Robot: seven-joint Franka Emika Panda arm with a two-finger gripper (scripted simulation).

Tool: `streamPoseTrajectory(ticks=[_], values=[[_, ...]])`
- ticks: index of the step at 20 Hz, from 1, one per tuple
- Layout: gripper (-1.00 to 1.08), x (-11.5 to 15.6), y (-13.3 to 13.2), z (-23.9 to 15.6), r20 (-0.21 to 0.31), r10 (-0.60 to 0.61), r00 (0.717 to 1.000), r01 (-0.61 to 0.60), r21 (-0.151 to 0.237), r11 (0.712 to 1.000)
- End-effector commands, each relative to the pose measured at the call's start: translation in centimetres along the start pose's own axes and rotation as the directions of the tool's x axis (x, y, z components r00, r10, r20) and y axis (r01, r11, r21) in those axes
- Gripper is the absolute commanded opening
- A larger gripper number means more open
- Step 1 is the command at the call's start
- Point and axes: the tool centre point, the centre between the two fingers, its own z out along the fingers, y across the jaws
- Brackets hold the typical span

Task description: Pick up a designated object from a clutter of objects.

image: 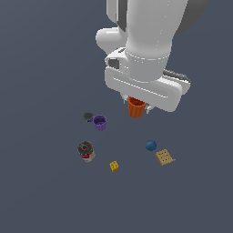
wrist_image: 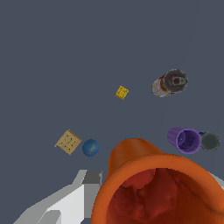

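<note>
The arm reaches down from 12 o'clock in the exterior view, wrist pointing at the counter (image: 41, 191), its pincer (image: 136, 108) closed on the orange cup (image: 136, 107), which hangs upright under the white hand, clear of the surface. Below, the purple cup (image: 99, 122) touches the dark small cup (image: 88, 117) at its 10 o'clock. The can (image: 86, 151) lies toward 7 o'clock, the blue ball (image: 150, 145) beside the cracker square (image: 165, 157) toward 5, with the yellow cube (image: 114, 166) between.

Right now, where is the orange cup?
The orange cup is up in the gripper, right under the arm, in the exterior view above the blue ball and to the right of the purple cup.
</note>
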Motion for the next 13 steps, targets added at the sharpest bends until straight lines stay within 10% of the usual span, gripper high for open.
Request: streamPoseTrajectory(ticks=[1,13], values=[[-1.0,0.0,-0.3,-1.8,0.001,0.0,1.0,0.0,-0.001,1.0],[-1.0,0.3,-0.9,-5.0,0.001,0.0,1.0,0.0,0.0,1.0]])
